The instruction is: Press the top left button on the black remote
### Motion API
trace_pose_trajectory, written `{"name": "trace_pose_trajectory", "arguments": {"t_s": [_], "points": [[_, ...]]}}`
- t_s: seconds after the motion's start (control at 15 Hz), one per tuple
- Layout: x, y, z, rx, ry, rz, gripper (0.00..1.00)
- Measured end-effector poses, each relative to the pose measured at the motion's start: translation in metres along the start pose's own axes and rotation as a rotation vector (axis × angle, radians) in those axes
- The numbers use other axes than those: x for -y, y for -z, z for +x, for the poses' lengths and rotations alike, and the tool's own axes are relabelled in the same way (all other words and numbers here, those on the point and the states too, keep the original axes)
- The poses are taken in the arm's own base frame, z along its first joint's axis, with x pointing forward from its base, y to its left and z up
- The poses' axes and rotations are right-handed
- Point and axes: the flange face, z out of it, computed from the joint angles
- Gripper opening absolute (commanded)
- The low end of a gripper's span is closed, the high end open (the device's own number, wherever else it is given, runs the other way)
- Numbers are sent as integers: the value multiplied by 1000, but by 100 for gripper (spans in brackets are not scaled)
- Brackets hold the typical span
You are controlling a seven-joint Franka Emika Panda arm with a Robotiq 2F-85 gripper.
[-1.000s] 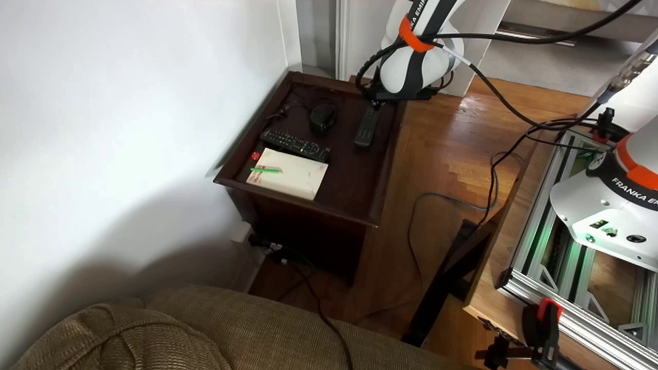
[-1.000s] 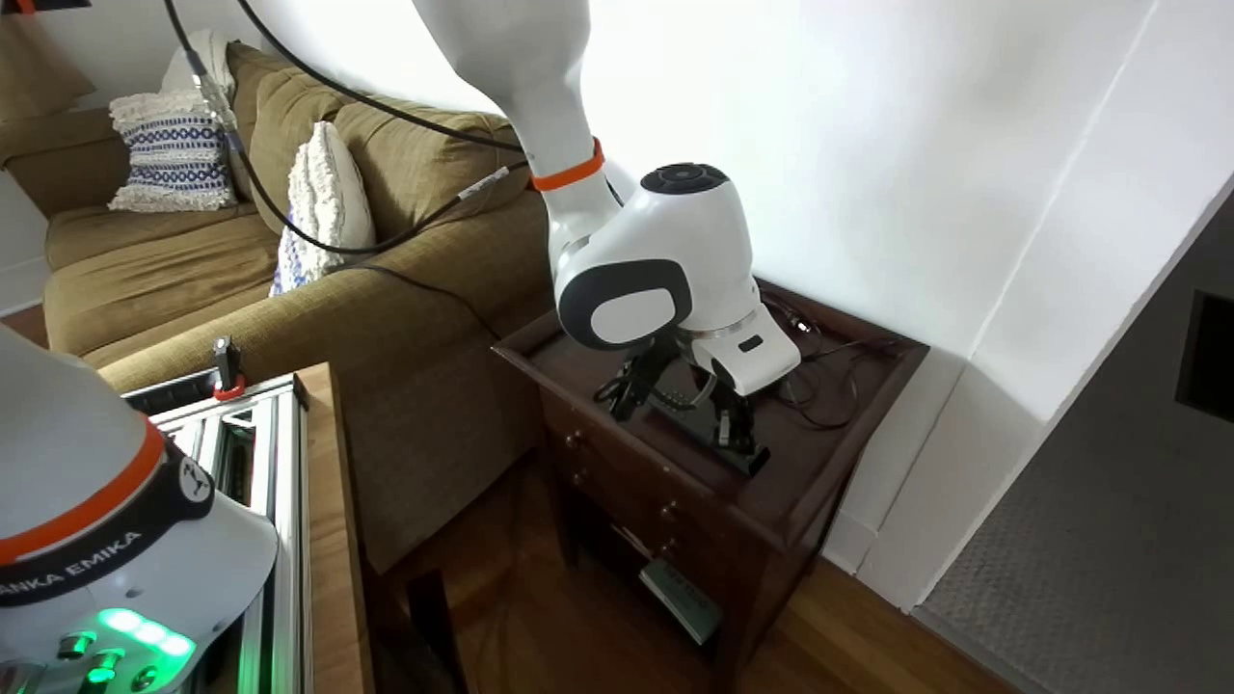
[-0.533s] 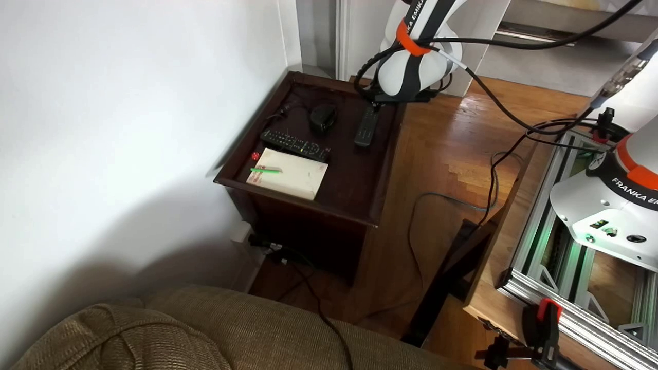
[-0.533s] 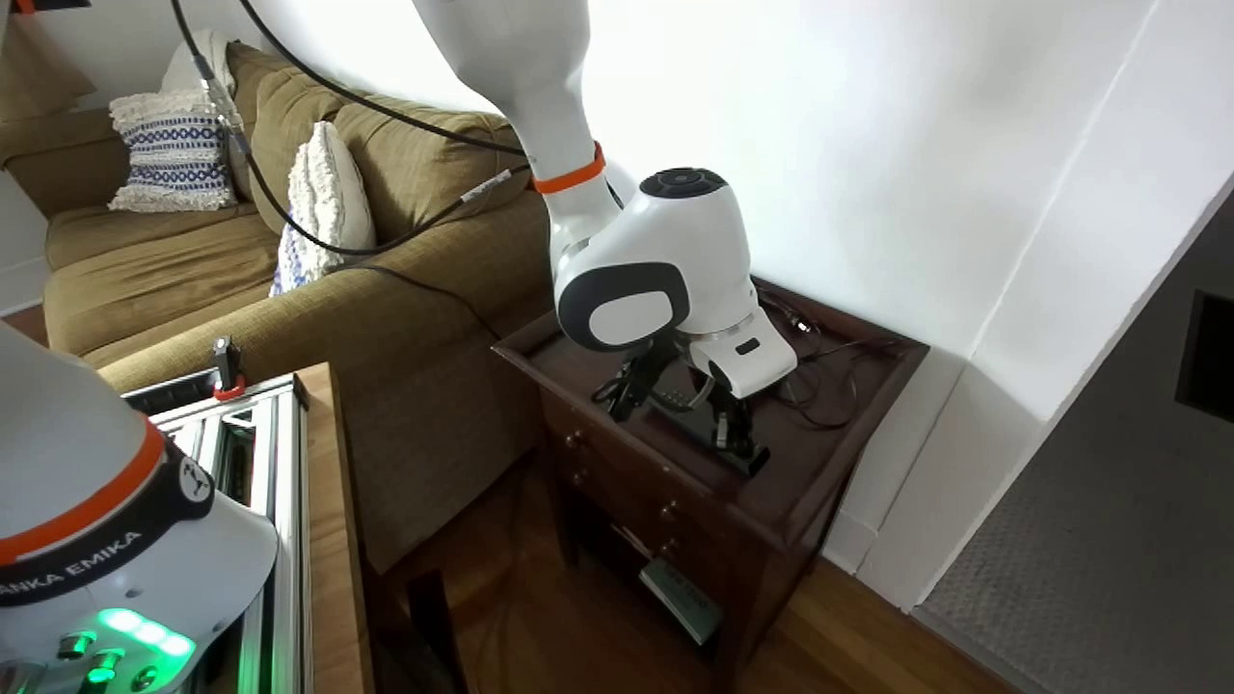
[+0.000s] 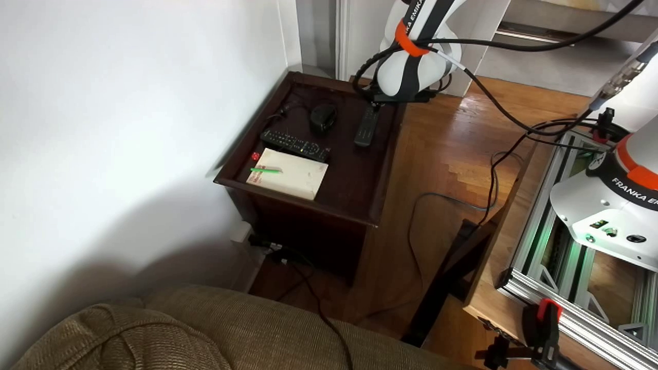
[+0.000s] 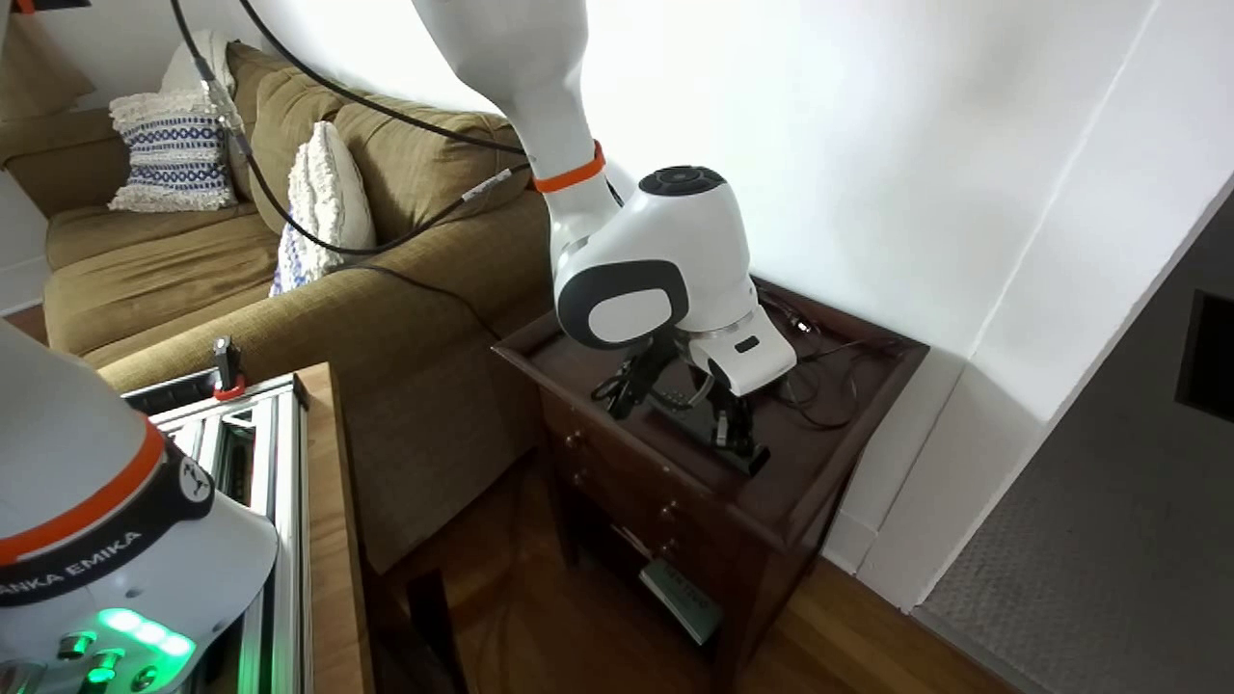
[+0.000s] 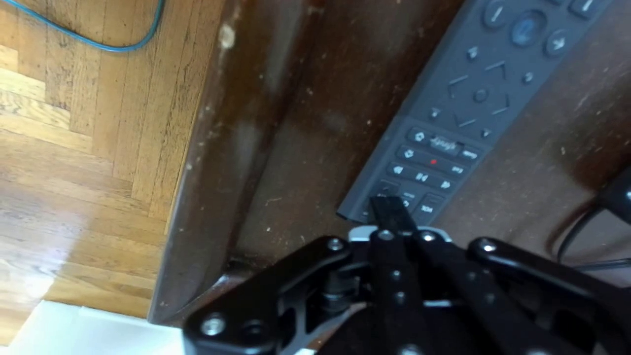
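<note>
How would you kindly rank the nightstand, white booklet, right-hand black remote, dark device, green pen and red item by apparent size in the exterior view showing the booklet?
1. Nightstand
2. White booklet
3. Right-hand black remote and dark device: too alike to rank, remote partly hidden
4. Green pen
5. Red item

Place was a home, living rm. by the look: brown upholstered sofa (image 6: 405, 328) w/ patterned throw pillows (image 6: 178, 159) sat nr. a drawered wood end table (image 6: 627, 472), hardwood flr. (image 5: 437, 133) below.

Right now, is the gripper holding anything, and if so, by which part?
Nothing is held: the gripper is shut, its tip over one end of the black remote.
</note>
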Motion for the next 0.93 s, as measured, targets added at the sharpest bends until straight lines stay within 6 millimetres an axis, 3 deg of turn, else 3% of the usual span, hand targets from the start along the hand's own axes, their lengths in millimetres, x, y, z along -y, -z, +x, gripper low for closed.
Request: {"name": "trace_pose_trajectory", "arguments": {"t_s": [0.93], "points": [[1,1,-2,0,-11,-23,0]]}}
